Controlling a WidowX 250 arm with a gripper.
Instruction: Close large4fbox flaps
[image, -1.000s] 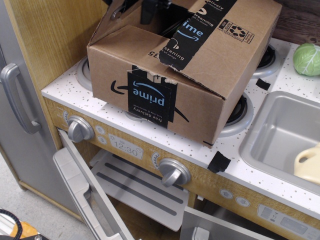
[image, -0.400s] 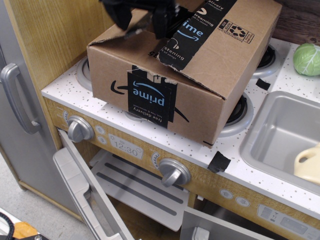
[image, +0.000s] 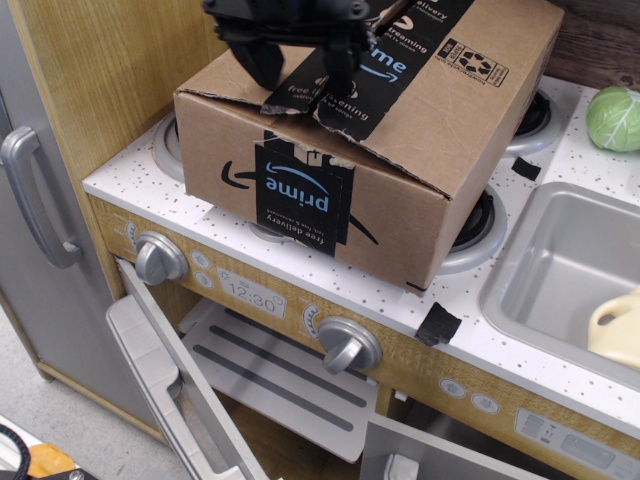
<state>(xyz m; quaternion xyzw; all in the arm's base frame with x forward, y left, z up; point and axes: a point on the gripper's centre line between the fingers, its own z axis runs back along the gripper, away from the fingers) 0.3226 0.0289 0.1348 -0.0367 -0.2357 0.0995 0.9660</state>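
The large brown cardboard box (image: 400, 190) stands on the toy stove top, with black "prime" tape and a smile-arrow logo on its front. Its flaps (image: 235, 80) lie flat across the top, with the black tape strips (image: 380, 65) meeting along the seam. My black gripper (image: 300, 65) is at the top left of the view, directly over the left flap. Its fingers (image: 262, 60) point down and stand apart, touching or just above the flap, and hold nothing.
The white speckled counter (image: 130, 170) carries round burners under and beside the box. A grey sink (image: 560, 270) with a cream object is at the right, a green cabbage (image: 613, 117) behind it. The oven door (image: 165, 390) hangs open below. A wooden wall is at the left.
The left flap stood raised and the box was open. My gripper has come down over it and the flap now lies flat on top.
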